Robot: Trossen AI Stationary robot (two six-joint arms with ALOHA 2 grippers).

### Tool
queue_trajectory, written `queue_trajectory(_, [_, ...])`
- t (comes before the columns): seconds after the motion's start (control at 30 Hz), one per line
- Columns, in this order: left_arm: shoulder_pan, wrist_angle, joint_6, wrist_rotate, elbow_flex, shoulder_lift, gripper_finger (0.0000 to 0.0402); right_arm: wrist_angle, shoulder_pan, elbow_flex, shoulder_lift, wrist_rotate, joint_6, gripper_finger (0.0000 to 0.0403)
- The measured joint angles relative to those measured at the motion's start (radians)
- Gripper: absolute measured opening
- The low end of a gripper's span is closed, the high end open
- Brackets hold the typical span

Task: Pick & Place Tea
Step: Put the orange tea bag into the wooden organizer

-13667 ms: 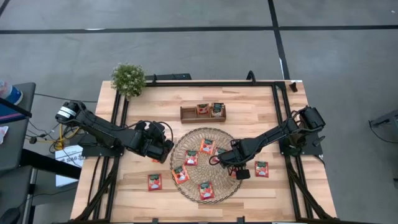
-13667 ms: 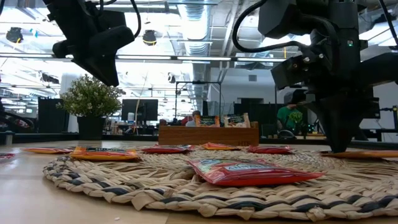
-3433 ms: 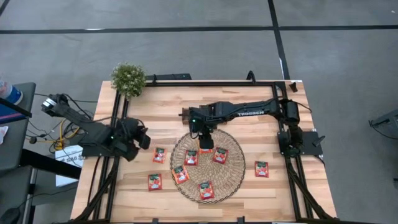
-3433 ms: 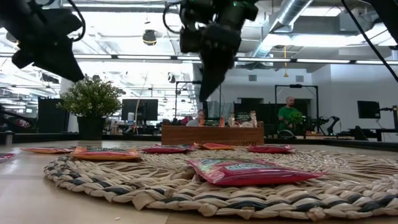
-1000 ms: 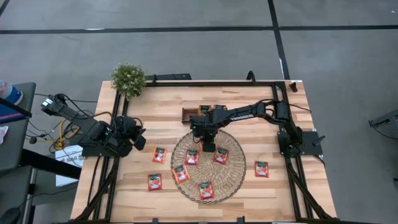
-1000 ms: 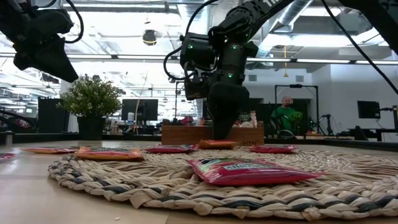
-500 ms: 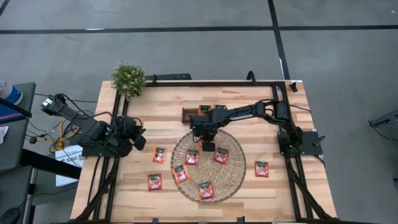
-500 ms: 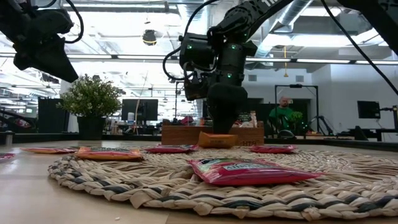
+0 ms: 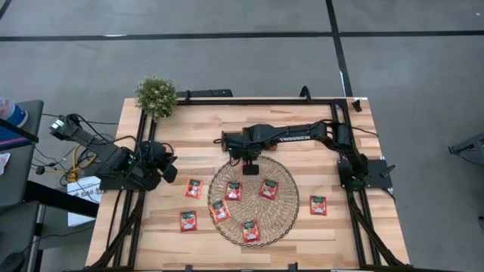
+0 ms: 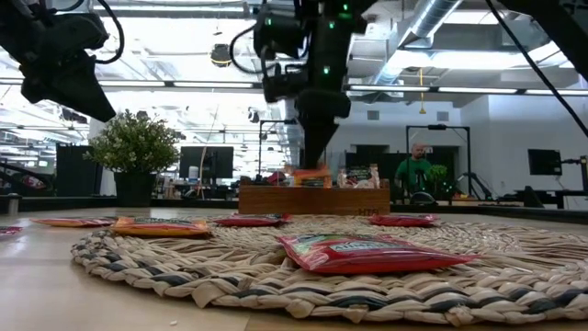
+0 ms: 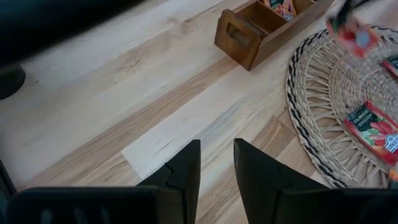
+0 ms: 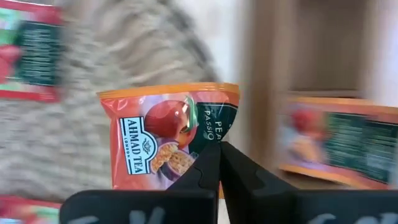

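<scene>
Now right tool (image 12: 219,163) clamped on tea sachet (image 12: 168,134)

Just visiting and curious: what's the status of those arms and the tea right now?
Right gripper shut on a sachet, lifted near the tray. Left gripper slightly open, empty, waiting at table's left. Nothing in the way.
</scene>
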Motion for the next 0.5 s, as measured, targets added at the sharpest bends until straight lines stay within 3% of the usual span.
queue_trajectory(0.2, [0.0, 0.0, 0.004, -0.01, 0.0, 0.0, 0.0087, -0.006, -0.008, 0.054, 0.0, 0.246, -0.031, 0.0])
queue_trajectory(0.5, [0.0, 0.0, 0.004, -0.015, 0.0, 0.0, 0.0087, 0.084, -0.029, -0.008, -0.001, 0.48, -0.043, 0.0])
